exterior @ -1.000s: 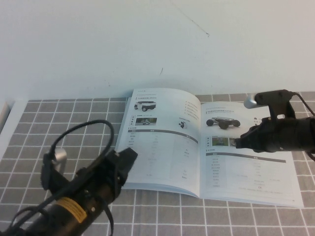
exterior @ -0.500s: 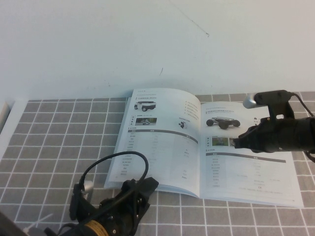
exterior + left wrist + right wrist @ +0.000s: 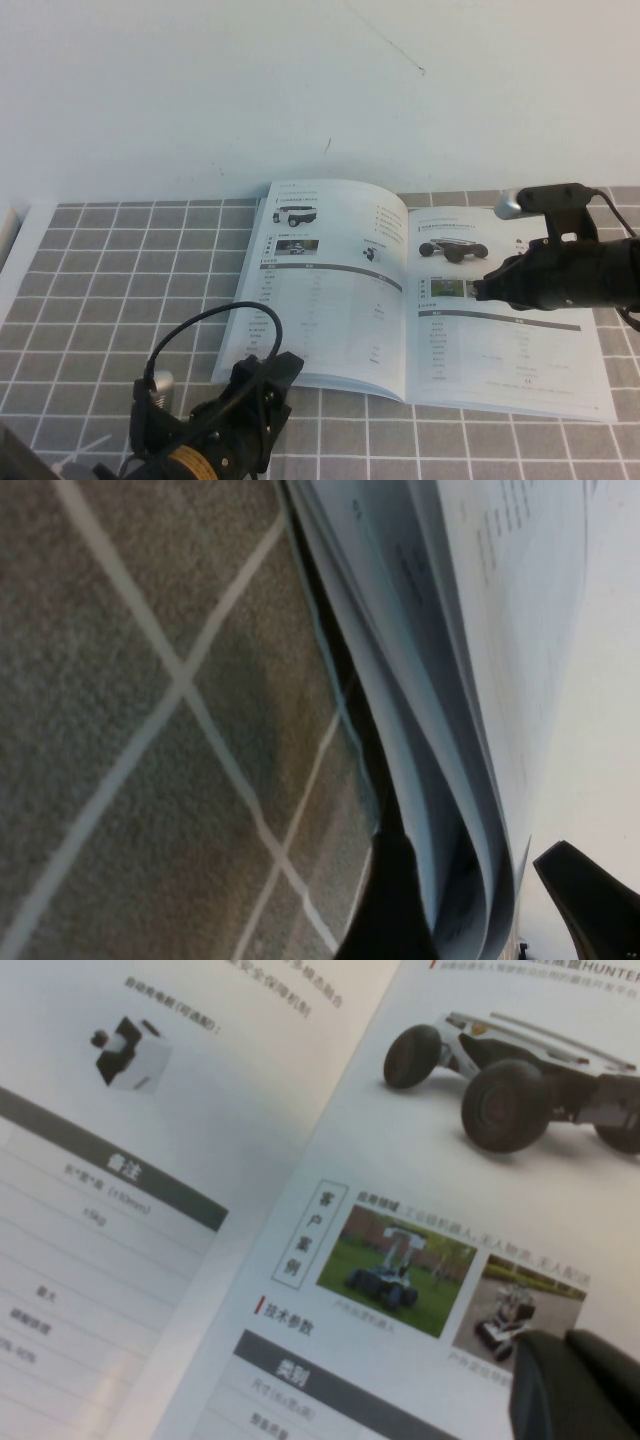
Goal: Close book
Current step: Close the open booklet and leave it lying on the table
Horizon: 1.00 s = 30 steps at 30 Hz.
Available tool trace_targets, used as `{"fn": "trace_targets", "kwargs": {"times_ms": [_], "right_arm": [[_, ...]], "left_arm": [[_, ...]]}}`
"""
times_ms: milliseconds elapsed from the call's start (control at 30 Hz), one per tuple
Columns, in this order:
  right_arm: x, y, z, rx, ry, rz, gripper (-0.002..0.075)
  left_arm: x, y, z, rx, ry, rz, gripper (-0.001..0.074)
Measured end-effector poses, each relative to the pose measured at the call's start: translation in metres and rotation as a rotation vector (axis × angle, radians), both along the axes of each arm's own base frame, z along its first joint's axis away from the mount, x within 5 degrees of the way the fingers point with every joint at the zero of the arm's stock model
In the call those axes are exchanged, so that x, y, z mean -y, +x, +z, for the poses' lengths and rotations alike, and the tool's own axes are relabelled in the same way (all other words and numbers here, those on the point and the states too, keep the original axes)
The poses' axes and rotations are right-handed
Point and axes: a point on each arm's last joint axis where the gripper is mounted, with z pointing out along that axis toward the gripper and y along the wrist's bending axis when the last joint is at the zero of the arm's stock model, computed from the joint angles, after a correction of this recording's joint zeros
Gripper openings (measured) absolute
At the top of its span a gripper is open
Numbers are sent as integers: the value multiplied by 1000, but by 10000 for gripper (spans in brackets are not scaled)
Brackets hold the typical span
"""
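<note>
Book (image 3: 340,290) lies open; left gripper (image 3: 272,368), jaws apart, straddles its near-left corner; right gripper (image 3: 483,290) sits on the right page, grip unclear.

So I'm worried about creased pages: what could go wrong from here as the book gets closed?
1. The left claw is open around the left pages of the book at its near corner; it may catch only some leaves, which could bend or slip out when lifted.
2. The right claw is over the right page; unless it moves clear, the turned pages could land on it.
</note>
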Motion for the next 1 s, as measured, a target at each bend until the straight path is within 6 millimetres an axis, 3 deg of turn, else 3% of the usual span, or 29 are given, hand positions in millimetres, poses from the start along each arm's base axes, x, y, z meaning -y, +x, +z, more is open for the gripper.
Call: {"fn": "trace_targets", "kwargs": {"times_ms": [567, 1000], "right_arm": [[-1, 0, 0, -3, 9, 6, -3], [-2, -1, 0, -5, 15, 12, -3]], "left_arm": [[6, 14, 6, 21, -31, 50, 504], [10, 15, 0, -78, -30, 46, 504]]}}
